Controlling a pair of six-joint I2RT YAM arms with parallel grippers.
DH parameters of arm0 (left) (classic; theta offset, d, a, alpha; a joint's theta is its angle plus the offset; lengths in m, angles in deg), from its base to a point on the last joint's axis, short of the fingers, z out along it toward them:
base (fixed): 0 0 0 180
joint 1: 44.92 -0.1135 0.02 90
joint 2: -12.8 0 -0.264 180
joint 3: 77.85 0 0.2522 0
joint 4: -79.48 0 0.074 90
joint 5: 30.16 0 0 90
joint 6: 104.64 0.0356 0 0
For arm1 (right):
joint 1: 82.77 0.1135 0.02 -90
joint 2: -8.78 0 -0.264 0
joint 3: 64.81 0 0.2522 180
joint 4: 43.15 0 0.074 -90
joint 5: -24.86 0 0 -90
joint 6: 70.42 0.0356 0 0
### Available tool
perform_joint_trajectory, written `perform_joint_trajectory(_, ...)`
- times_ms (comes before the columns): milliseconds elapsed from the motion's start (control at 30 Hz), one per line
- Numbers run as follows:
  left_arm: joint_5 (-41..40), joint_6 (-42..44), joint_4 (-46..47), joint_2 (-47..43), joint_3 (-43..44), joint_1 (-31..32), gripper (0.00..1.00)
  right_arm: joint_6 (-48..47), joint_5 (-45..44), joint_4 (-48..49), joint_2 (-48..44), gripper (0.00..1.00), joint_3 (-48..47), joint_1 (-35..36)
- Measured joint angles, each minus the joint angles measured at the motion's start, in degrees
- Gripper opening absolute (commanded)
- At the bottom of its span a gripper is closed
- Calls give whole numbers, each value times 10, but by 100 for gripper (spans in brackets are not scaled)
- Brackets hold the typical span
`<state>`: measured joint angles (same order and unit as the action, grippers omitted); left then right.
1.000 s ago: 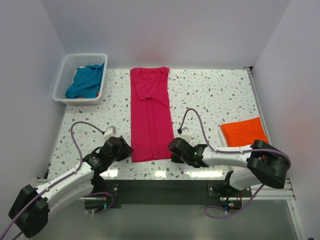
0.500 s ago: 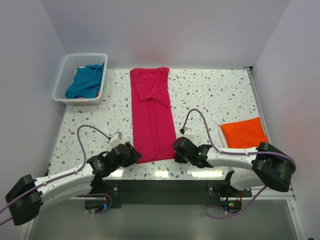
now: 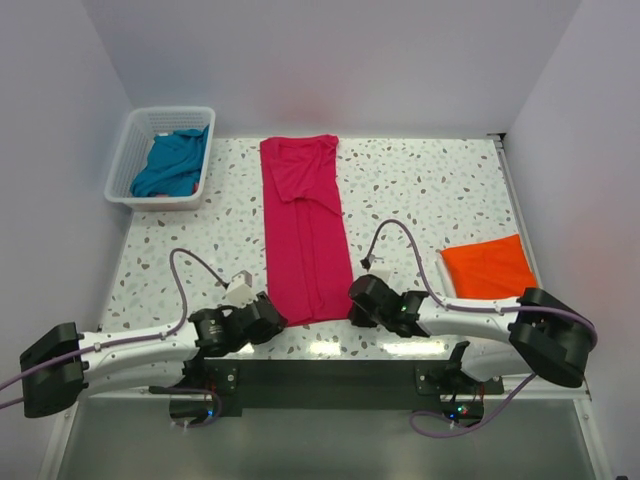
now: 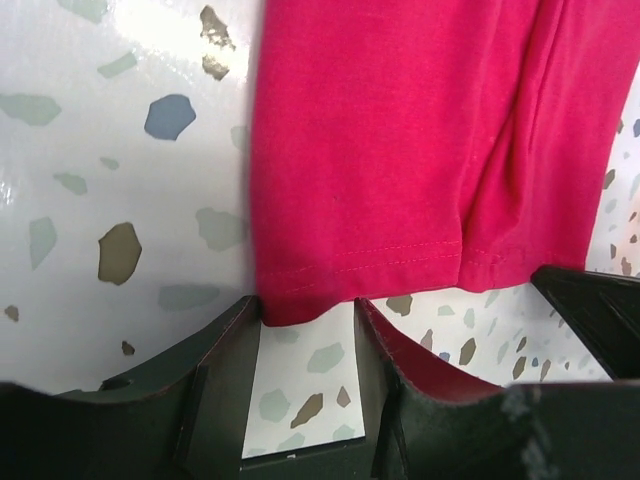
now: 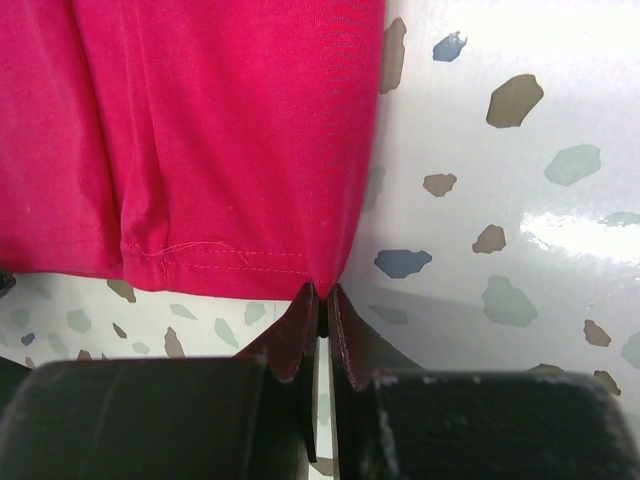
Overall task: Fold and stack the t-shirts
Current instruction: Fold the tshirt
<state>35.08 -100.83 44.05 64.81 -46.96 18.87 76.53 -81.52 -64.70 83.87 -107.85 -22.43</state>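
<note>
Crimson-pink t-shirt lengthwise near-far, hem nearest.

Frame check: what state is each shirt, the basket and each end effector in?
crimson t-shirt: folded into a long strip, lying flat.
orange t-shirt: folded, lying flat.
basket: upright, holding more than one shirt.
teal t-shirt: crumpled inside it.
left end effector: open, straddling a hem corner.
right end effector: shut on the other hem corner.

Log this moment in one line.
crimson-pink t-shirt: laid flat | left jaws: open at hem corner | right jaws: shut on hem corner
</note>
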Motion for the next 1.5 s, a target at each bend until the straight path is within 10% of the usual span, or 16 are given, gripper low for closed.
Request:
perform_joint_trajectory(500, -28, -49, -78, 10, 27, 19, 54, 0, 10, 10, -18, 1, 18, 0)
perform_joint_trajectory(900, -36, -37, -29, 32, 17, 12, 36, -1, 16, 12, -31, 1, 28, 0)
perform_joint_trajectory(1200, -25, 10, 18, 58, 12, 7, 0, -7, 26, 11, -37, 0, 32, 0)
perform_joint_trajectory(1500, -10, 50, 13, 58, 21, 21, 0, -9, 42, 10, -75, 0, 59, 0)
